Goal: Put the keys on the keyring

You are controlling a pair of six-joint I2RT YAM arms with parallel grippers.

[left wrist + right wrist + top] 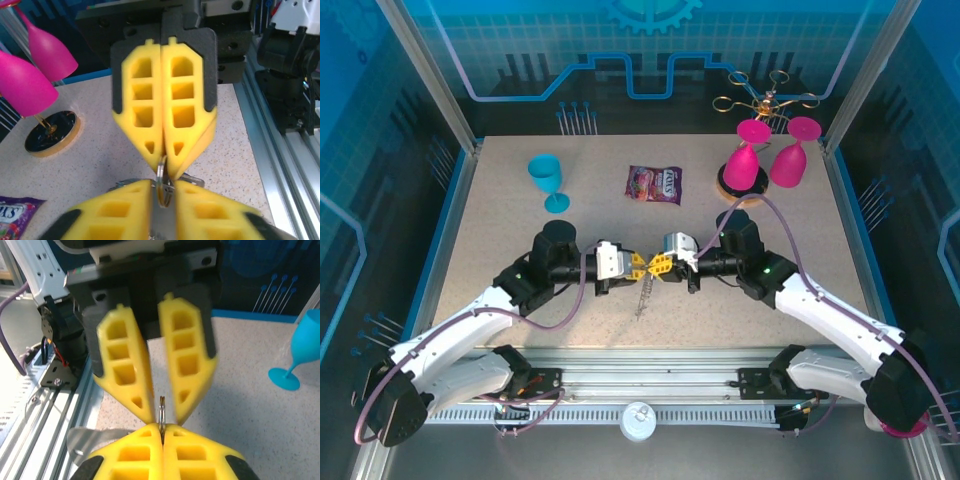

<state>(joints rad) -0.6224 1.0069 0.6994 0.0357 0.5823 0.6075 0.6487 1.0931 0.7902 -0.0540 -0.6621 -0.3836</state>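
The right fingers (pixel 135 455) are pressed shut on the edge of a thin metal ring (pixel 162 412), which stands upright between them. The left fingers (pixel 122 365) face them tip to tip and stand slightly apart, one tip on each side of the ring and not clamping it. Grey metal keys hang from that meeting point toward the near edge of the desk (pixel 500 230), about mid-width. Toward the far edge are a blue goblet (pixel 548 180) and a sweets packet (pixel 654 184). Two pink goblets (pixel 750 165) are near the far right corner.
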